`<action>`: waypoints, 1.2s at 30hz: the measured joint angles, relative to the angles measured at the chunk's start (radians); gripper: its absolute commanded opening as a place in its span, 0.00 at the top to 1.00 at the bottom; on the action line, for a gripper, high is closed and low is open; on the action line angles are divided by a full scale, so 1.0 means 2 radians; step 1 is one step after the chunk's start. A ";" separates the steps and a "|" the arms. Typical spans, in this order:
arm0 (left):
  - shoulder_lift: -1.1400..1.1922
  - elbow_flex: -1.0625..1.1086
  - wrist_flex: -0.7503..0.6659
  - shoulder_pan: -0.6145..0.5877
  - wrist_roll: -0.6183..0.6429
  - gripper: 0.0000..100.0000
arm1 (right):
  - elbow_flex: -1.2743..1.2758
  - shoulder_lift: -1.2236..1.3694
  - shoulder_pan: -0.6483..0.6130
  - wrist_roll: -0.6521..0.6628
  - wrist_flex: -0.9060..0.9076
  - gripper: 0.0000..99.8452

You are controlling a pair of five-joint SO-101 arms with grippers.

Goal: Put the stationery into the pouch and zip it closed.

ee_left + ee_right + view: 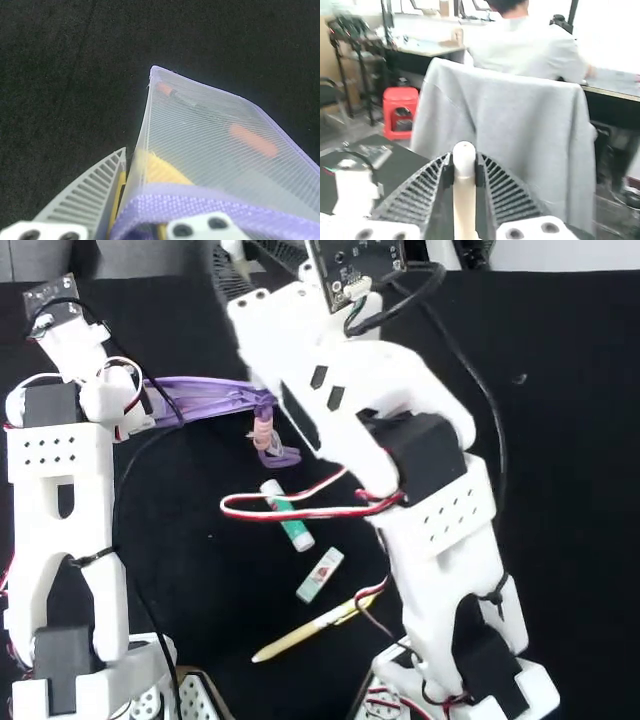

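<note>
Hanging over the black table, the purple mesh pouch is pinched at its rim by the left gripper. The right gripper is clamped on a cream stick. A yellow pencil, a green-white tube and a small wrapped block lie loose between the arms.

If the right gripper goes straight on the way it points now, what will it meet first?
Probably the grey draped cloth in the room ahead, though depth is unclear. The right gripper, jaws shut on a cream round-tipped stick, points straight at it.
</note>
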 measured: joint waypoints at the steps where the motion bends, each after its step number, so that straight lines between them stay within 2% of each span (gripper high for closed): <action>1: 0.000 0.000 0.000 0.000 0.000 0.97 | 0.000 0.000 -0.005 -0.004 -0.005 0.99; 10: 0.000 0.000 0.000 0.000 0.000 0.97 | 0.044 -0.001 -0.034 -0.011 -0.071 0.99; 23: 0.000 0.000 0.000 0.000 0.000 0.97 | 0.353 -0.101 -0.042 -0.006 -0.336 0.99; 28: 0.000 0.000 0.000 0.000 0.000 0.97 | 0.423 -0.127 -0.060 0.031 -0.374 0.98; 31: 0.000 0.000 0.000 0.000 0.000 0.97 | 0.461 -0.145 -0.074 0.067 -0.377 0.94; 36: 0.000 0.000 0.000 0.000 0.000 0.97 | 0.529 -0.151 -0.086 0.135 -0.379 0.79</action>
